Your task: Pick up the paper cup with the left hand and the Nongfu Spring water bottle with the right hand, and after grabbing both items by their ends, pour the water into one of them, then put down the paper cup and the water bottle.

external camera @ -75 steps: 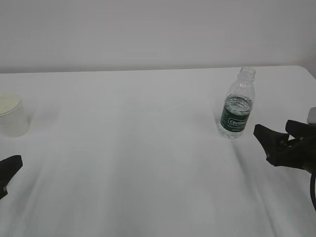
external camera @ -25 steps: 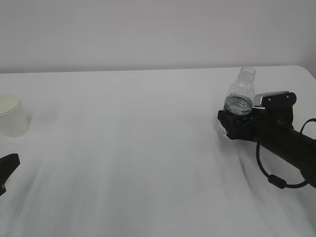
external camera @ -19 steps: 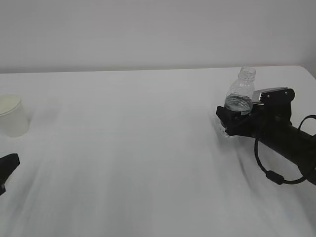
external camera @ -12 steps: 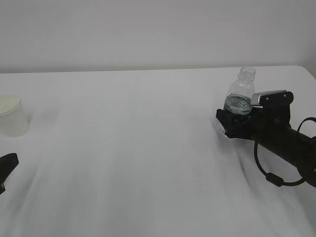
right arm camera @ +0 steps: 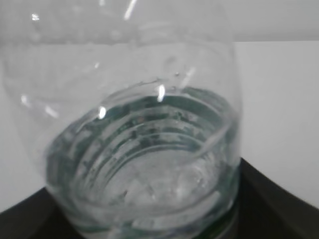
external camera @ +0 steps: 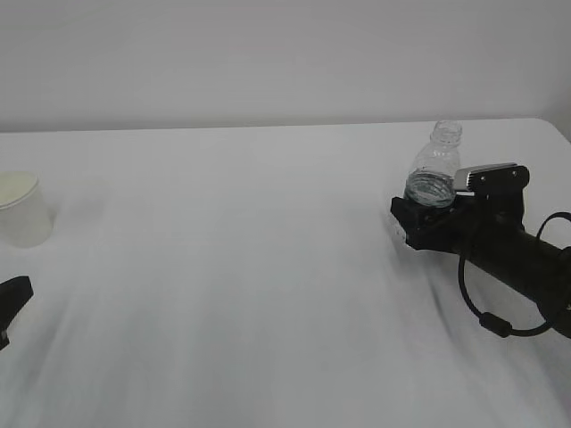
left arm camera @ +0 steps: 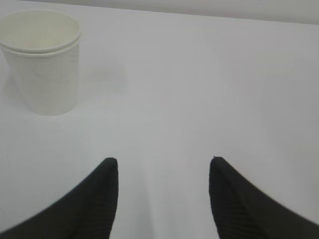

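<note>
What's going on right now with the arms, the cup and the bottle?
Left gripper open, short of paper cup. Right gripper around water bottle, grip unconfirmed. Nothing in the way.

- paper cup [external camera: 20,210] on table [external camera: 250,267], far left of water bottle [external camera: 434,165]
- right hand [external camera: 419,227] around bottle's lower half
- left hand [left arm camera: 162,199] short of cup, right of it
</note>
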`<act>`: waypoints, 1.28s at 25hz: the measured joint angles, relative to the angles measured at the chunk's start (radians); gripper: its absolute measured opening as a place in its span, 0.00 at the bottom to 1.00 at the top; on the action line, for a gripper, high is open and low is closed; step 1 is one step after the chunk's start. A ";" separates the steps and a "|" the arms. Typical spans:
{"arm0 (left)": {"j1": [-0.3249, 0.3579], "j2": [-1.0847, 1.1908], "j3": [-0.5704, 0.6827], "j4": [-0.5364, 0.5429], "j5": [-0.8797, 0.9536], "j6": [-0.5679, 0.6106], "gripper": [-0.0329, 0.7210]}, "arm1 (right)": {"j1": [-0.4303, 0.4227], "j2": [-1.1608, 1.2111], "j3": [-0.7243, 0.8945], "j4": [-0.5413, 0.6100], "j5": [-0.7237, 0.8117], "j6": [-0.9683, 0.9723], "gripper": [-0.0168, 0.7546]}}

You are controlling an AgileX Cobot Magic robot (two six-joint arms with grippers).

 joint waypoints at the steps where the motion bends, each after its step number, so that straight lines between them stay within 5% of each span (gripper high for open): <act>1: 0.000 0.000 0.000 0.000 0.000 0.000 0.59 | 0.000 0.000 0.000 -0.002 0.000 0.000 0.75; 10: 0.000 0.000 0.000 0.000 0.000 0.000 0.59 | 0.000 0.002 0.000 -0.025 0.002 0.000 0.60; 32: 0.000 0.000 0.000 -0.036 0.000 0.000 0.59 | 0.000 -0.206 0.140 -0.075 0.025 -0.012 0.59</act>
